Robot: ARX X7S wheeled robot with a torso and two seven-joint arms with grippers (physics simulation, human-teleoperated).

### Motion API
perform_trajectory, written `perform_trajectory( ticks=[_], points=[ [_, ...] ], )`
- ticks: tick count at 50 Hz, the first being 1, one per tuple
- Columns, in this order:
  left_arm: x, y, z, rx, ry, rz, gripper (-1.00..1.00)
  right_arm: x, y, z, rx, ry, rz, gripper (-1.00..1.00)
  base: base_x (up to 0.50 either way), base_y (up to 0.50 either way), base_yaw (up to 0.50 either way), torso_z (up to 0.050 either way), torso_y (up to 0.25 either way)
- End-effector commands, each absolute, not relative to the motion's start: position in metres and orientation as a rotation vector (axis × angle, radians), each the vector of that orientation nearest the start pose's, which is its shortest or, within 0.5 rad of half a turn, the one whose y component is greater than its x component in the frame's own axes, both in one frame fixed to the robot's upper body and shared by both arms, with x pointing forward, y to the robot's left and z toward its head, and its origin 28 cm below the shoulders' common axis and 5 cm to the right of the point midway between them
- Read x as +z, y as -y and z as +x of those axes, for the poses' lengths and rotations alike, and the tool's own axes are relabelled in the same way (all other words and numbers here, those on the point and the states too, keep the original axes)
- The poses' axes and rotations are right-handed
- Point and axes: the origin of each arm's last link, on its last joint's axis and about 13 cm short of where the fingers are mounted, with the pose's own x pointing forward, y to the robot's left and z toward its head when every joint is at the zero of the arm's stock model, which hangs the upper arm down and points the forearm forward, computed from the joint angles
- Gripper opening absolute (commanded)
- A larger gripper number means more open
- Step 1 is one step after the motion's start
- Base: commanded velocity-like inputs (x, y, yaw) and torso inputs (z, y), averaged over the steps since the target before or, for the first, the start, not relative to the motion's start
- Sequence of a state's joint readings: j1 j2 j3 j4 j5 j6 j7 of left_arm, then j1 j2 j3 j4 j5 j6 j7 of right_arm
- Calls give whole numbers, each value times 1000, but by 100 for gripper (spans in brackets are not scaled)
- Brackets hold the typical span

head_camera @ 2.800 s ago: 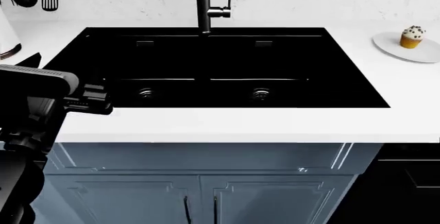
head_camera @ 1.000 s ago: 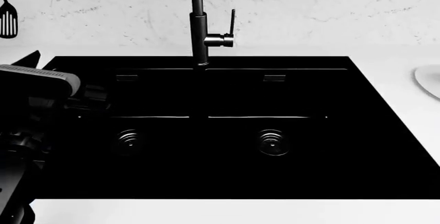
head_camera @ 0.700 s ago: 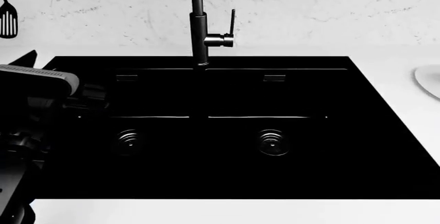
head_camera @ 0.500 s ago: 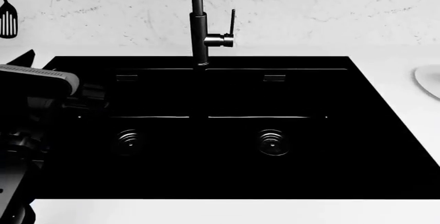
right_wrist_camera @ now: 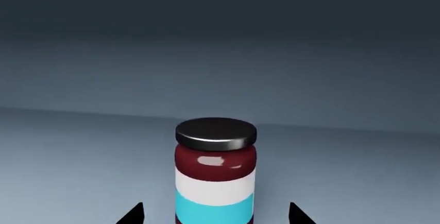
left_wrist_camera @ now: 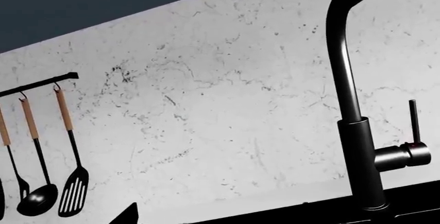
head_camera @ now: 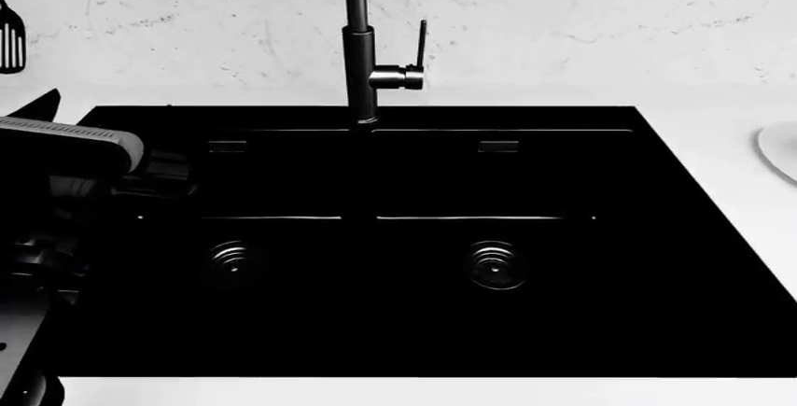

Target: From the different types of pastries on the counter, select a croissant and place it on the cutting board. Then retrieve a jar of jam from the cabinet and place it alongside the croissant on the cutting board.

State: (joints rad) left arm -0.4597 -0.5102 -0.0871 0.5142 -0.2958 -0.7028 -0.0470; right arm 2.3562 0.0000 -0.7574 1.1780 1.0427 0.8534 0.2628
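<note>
Black fills most of the head view: the sink (head_camera: 412,238) with its two drains, set in the white counter (head_camera: 722,135), and the tall tap (head_camera: 361,51) rising at its far edge against the marbled wall (head_camera: 561,14). A sliver of white plate (head_camera: 782,149) shows at the right edge of that view. The left arm (head_camera: 62,201) sits at the left side of the sink; its gripper's state cannot be told, since only one dark tip (left_wrist_camera: 125,214) shows in the left wrist view, which looks at the tap (left_wrist_camera: 357,131) and at utensils (left_wrist_camera: 48,183) hanging from a rail (left_wrist_camera: 38,85) on the wall. In the right wrist view the jar (right_wrist_camera: 215,175) stands upright on a grey-blue shelf (right_wrist_camera: 75,152), dark lid on top, with maroon, white and cyan bands below. The right gripper (right_wrist_camera: 215,214) is spread wide, its two tips flanking the jar on either side with a clear gap to each, not touching it. No croissant or board is in view.
</note>
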Motion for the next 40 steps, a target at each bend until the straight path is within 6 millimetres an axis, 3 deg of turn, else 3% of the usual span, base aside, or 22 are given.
perform_trajectory(
  ticks=[1, 40],
  points=[
    [206, -304, 252, 72, 276, 252, 100, 550, 41, 305, 143, 181, -17, 100, 102, 0, 0, 0, 0],
    [206, -304, 252, 72, 274, 248, 100, 544, 42, 313, 158, 161, 2, 100, 79, 0, 0, 0, 0]
  ],
)
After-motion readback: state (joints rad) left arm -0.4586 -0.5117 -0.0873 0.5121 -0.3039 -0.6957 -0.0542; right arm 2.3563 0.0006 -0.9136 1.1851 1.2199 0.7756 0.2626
